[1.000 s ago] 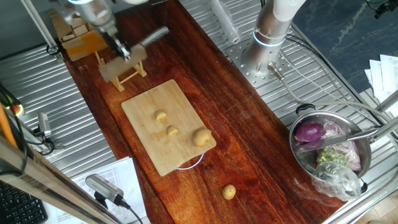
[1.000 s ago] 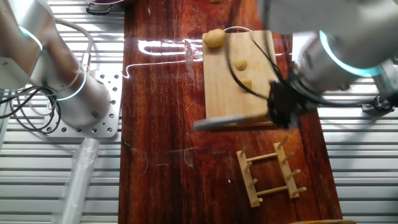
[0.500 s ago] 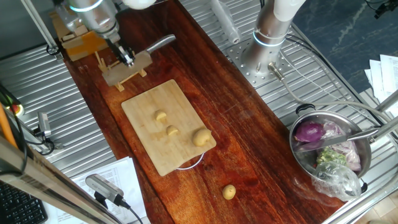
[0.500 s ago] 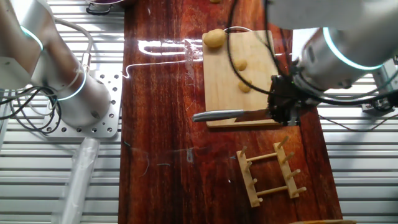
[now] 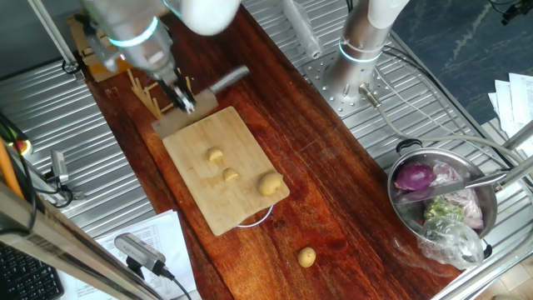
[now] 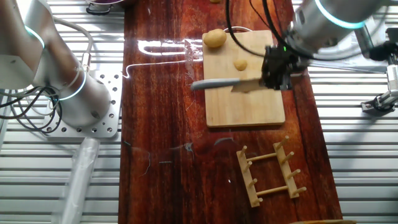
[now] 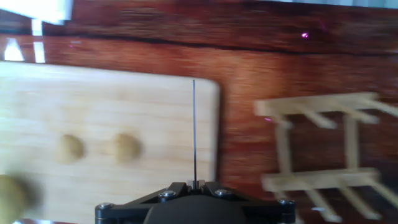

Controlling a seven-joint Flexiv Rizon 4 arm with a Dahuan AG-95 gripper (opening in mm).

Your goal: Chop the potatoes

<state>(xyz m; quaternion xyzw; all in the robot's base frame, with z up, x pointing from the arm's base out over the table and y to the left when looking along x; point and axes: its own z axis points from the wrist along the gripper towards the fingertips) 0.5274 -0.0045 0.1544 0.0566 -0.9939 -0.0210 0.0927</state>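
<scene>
I work in a lab made up as a kitchen corner. Another arm's base (image 5: 364, 37) is bolted to a perforated metal plate at about one o'clock in one fixed view, on a bench of ribbed aluminium profiles (image 5: 433, 108) with loose cables (image 6: 25, 106) trailing over them. A dark wooden plank (image 5: 325, 167) laid across the metal serves as the counter. On it sit a bamboo cutting board (image 5: 221, 171), a small wooden rack (image 6: 270, 171), and at four o'clock a steel pot (image 5: 445, 200) of vegetable scraps. Printed papers (image 5: 146, 250) and a keyboard (image 5: 25, 279) lie at seven o'clock.
</scene>
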